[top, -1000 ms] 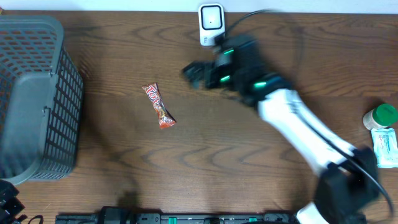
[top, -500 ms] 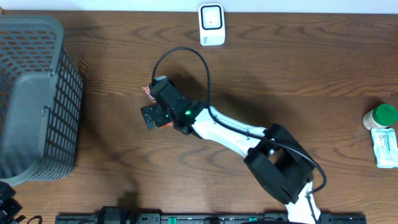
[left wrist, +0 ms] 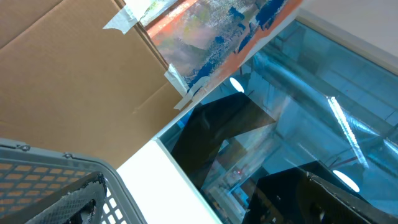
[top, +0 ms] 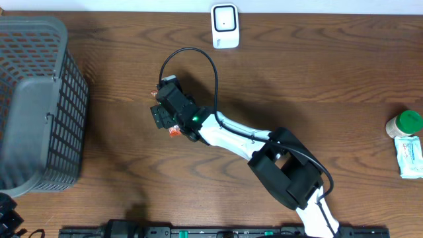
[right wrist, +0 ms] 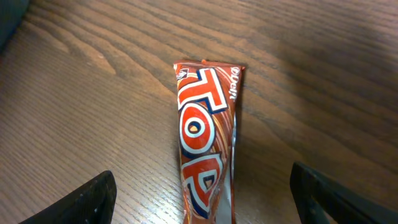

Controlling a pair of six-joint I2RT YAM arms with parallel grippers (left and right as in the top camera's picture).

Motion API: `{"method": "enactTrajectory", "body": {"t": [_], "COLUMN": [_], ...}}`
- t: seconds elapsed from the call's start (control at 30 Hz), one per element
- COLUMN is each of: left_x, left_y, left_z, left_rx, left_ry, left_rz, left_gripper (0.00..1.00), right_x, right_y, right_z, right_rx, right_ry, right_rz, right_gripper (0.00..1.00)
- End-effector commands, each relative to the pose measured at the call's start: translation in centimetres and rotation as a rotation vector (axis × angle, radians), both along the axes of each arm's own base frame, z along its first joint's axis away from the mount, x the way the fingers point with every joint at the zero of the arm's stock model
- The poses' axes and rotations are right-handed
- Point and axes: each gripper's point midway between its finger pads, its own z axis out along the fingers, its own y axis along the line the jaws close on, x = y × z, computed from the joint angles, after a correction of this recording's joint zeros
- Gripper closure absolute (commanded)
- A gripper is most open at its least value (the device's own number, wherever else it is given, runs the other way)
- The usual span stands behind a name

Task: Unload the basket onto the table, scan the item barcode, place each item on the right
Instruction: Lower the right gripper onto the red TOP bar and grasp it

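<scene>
On table (top: pixel 330 79), one candy bar (right wrist: pixel 205 149)

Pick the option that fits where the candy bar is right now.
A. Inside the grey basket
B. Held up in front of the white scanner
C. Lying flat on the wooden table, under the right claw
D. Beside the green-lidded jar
C: the right wrist view shows the candy bar flat on the table, with the right claw open astride it and not yet closed on it.
</scene>
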Motion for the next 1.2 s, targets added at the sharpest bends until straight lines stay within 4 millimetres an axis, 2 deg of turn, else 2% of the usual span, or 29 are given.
{"method": "enactTrajectory", "body": {"t": [0.0,0.13,0.23,0.3,0.47,0.53,0.57,0.6,0.73,0.87,0.9,1.0,1.07,1.17], "left_x": [0.2,0.2,0.2,0.2,0.2,0.2,0.2,0.2,0.2,0.2,0.2,0.2,0.2,0.2], "left_y": [0.2,0.2,0.2,0.2,0.2,0.2,0.2,0.2,0.2,0.2,0.2,0.2,0.2,0.2], "left_z": [-0.2,-0.2,-0.2,-0.2,-0.2,-0.2,-0.2,-0.2,-0.2,-0.2,-0.2,-0.2,-0.2,-0.2], "left_rx": [-0.004,-0.004,-0.004,-0.004,-0.004,-0.004,-0.004,-0.004,-0.004,-0.004,-0.004,-0.004,-0.005,-0.004], "left_ry": [0.009,0.009,0.009,0.009,0.009,0.009,0.009,0.009,0.009,0.009,0.009,0.009,0.009,0.009], "left_rz": [0.016,0.017,0.017,0.017,0.017,0.017,0.017,0.017,0.017,0.017,0.017,0.017,0.016,0.016], "left_gripper": [0.02,0.02,0.02,0.02,0.02,0.02,0.02,0.02,0.02,0.03,0.02,0.02,0.02,0.02], "right_x": [-0.5,-0.7,-0.7,-0.8,-0.6,-0.4,-0.3,-0.3,-1.9,-5.7,-7.4,-9.7,-10.2,-9.6], "right_y": [0.7,0.5,0.5,0.5,0.5,0.3,0.2,0.0,-0.9,-3.3,-4.3,-6.7,-8.8,-11.6], "right_z": [-1.9,-3.8,-4.4,-4.7,-4.5,-4.0,-3.5,-2.9,1.1,6.2,8.4,12.3,13.1,13.2], "right_rx": [-0.018,-0.043,-0.051,-0.054,-0.052,-0.059,-0.06,-0.06,0.004,0.172,0.285,0.476,0.51,0.519], "right_ry": [0.02,0.04,0.046,0.048,0.048,0.054,0.069,0.087,0.283,0.672,0.849,1.092,1.207,1.251], "right_rz": [0.012,0.012,0.013,0.013,0.011,0.005,0.004,0.006,0.048,0.12,0.186,0.305,0.259,0.195], "right_gripper": [0.15,0.16,0.24,0.35,0.75,0.88,0.96,0.99,0.99,0.99,0.99,0.98,0.99,0.99]}}
